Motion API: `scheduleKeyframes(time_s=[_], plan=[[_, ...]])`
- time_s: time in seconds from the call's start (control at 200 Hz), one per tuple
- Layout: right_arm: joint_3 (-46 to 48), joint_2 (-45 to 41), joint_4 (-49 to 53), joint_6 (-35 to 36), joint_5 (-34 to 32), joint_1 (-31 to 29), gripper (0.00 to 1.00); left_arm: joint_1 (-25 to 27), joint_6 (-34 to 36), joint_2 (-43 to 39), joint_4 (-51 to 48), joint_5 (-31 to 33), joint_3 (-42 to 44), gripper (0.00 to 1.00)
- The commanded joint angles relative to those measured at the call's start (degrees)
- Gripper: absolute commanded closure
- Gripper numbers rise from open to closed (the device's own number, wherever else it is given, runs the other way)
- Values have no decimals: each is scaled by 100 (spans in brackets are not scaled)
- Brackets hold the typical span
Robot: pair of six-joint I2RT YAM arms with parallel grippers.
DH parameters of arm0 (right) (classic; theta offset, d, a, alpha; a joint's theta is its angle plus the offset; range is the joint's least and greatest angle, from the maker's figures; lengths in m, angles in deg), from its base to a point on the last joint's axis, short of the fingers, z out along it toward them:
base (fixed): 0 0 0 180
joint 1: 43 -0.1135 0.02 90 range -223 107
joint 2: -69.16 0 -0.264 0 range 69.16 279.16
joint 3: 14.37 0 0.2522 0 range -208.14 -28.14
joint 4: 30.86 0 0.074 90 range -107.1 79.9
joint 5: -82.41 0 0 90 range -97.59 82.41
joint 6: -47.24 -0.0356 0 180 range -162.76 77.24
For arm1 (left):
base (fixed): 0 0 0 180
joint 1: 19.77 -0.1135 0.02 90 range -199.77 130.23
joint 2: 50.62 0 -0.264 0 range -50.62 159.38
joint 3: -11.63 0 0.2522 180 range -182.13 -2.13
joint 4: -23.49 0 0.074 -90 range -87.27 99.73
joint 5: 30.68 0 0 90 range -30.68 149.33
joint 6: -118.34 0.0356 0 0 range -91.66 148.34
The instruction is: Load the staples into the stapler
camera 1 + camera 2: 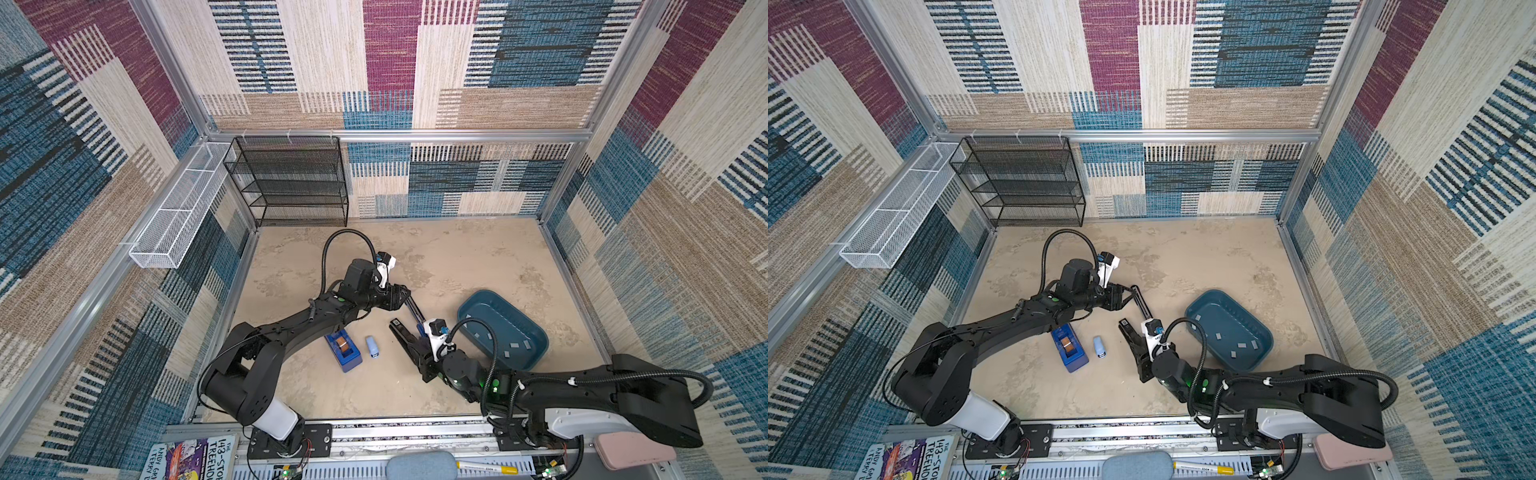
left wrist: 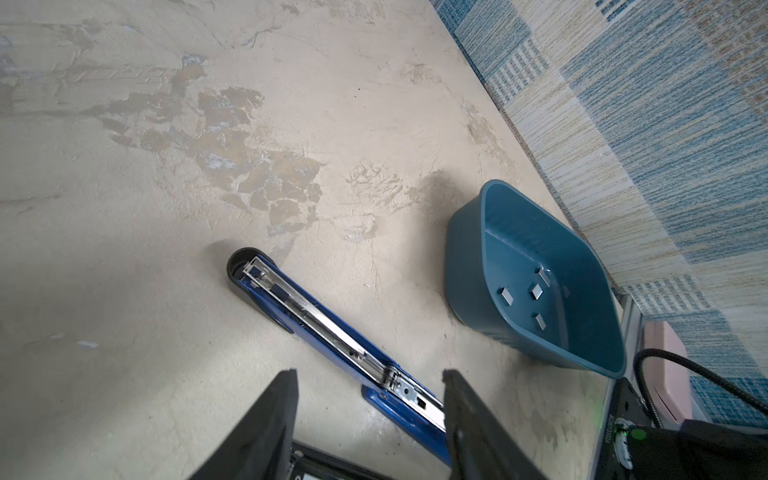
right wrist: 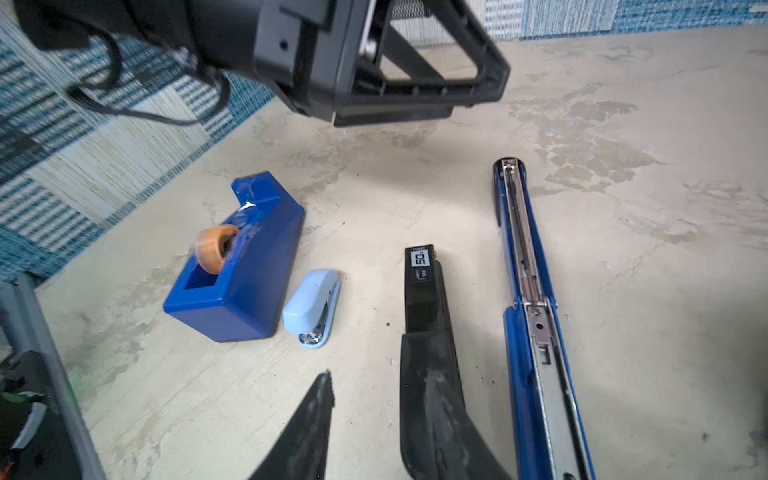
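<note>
While raised off the desk point(image 3: 665, 332), near one end of the opened blue stapler point(image 3: 521, 249): L tool point(image 2: 370, 372), jaws wide apart, empty, no contact seen. R tool point(image 3: 374, 357): jaws part-open, bare desk btwn them, nothing gripped; one finger point(image 3: 432, 395) laid over a black stapler point(image 3: 419, 282). Blue stapler flat on desk btwn both tools, metal rail exposed. Grey staples point(image 2: 536, 291) loose in teal bin point(image 2: 469, 257) beside R arm, apart from blue stapler. Tape dispenser point(image 3: 245, 282) & pale-blue mini stapler point(image 3: 309, 299) nearby.
</note>
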Motion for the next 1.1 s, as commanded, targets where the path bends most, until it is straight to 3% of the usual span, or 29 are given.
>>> scheduleKeyframes(time_s=[0.0, 0.275, 0.691, 0.947, 1.097], plan=[[-189, 426, 299, -190, -95, -8, 68, -8, 94, 23, -148, 127, -74, 40], [-150, 1160, -58, -299, -136, -7, 82, -8, 99, 68, -197, 114, -117, 40], [219, 1776, -572, -738, -61, -12, 87, -3, 92, 162, -223, 79, -184, 41], [-64, 1100, -147, -493, 39, -12, 84, -8, 76, 145, -250, 122, -186, 41], [-8, 51, 268, -439, 1, -7, 69, -19, 57, 85, -203, 187, -134, 41]])
